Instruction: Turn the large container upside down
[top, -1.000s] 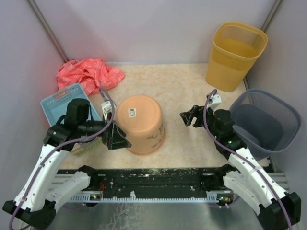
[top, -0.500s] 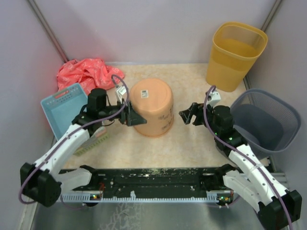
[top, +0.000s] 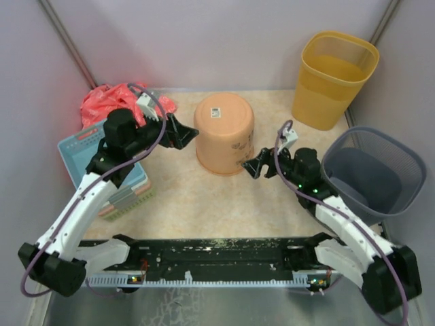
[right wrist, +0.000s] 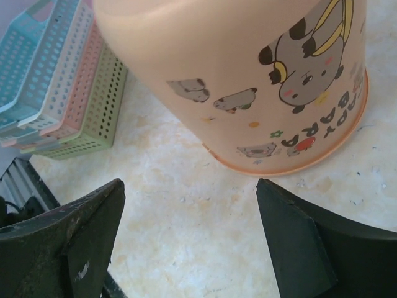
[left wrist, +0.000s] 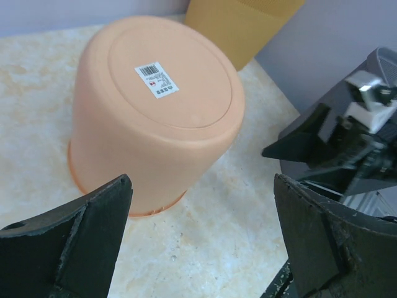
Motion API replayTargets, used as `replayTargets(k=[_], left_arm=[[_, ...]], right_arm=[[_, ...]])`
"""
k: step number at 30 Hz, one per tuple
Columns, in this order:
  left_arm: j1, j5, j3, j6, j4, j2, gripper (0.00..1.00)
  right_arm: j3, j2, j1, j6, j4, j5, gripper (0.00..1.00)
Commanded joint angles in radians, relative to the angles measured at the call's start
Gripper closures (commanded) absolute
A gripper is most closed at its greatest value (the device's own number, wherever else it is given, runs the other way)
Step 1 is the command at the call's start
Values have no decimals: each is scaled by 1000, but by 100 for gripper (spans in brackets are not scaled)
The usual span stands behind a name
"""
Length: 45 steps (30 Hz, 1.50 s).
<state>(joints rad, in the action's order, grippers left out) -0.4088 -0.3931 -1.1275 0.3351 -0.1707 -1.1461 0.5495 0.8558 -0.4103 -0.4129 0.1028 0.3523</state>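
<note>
The large container is a peach-orange bucket [top: 224, 132] standing mouth-down on the table, with its barcode-labelled base facing up. It also shows in the left wrist view [left wrist: 155, 105] and, with cartoon prints on its wall, in the right wrist view [right wrist: 248, 68]. My left gripper [top: 182, 132] is open and empty just left of the bucket; in its own view [left wrist: 201, 242] the bucket lies ahead of the jaws. My right gripper [top: 257, 165] is open and empty near the bucket's lower right rim, over bare table [right wrist: 189, 242].
A tall yellow bin [top: 334, 78] stands at the back right and a grey mesh basket [top: 370, 170] at the right edge. Stacked plastic baskets [top: 85, 146] and a red cloth [top: 122, 102] lie at the left. Walls close in the back and sides.
The bucket has moved from the near left toward the back middle and stands upside down. My left gripper followed it back. My right gripper moved left to the bucket's rim.
</note>
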Motion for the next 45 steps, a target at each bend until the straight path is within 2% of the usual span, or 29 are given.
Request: replayTargets(k=[1, 3, 5, 8, 11, 13, 17, 20, 22, 25, 29, 31, 34, 40, 45], left_arm=[[1, 101, 56, -29, -61, 108, 0], [1, 119, 99, 15, -54, 140, 0], [1, 129, 137, 46, -41, 161, 0], [1, 137, 150, 75, -48, 176, 0], [1, 168, 121, 65, -99, 189, 1], [2, 203, 117, 45, -124, 204, 1], [2, 232, 148, 18, -93, 225, 0], [1, 207, 158, 14, -30, 201, 0], [0, 151, 158, 8, 31, 173, 0], [-17, 104, 164, -6, 103, 129, 0], [-88, 130, 198, -23, 166, 70, 1], [-137, 132, 197, -23, 169, 28, 1], [-198, 138, 186, -24, 171, -34, 0], [-246, 131, 159, -27, 192, -113, 0], [-262, 108, 138, -37, 186, -153, 1]], right_arm=[[32, 227, -10, -37, 389, 15, 13], [47, 382, -33, -77, 674, -34, 13], [138, 571, -65, -100, 812, -81, 13], [389, 822, -104, -123, 767, -30, 13], [546, 927, -111, -169, 647, 0, 12], [531, 905, -110, -148, 634, -21, 12], [446, 712, -98, -8, 505, -108, 9], [472, 563, -90, 143, 250, -200, 2], [521, 477, -81, 216, 28, -299, 1], [592, 371, -41, 220, -213, -470, 1], [736, 273, -1, 239, -521, -576, 1], [820, 228, -1, 234, -655, -605, 1], [933, 179, -1, 167, -842, -765, 1], [962, 64, 0, 31, -1108, -1119, 1], [935, 39, -1, -179, -1210, -1178, 2]])
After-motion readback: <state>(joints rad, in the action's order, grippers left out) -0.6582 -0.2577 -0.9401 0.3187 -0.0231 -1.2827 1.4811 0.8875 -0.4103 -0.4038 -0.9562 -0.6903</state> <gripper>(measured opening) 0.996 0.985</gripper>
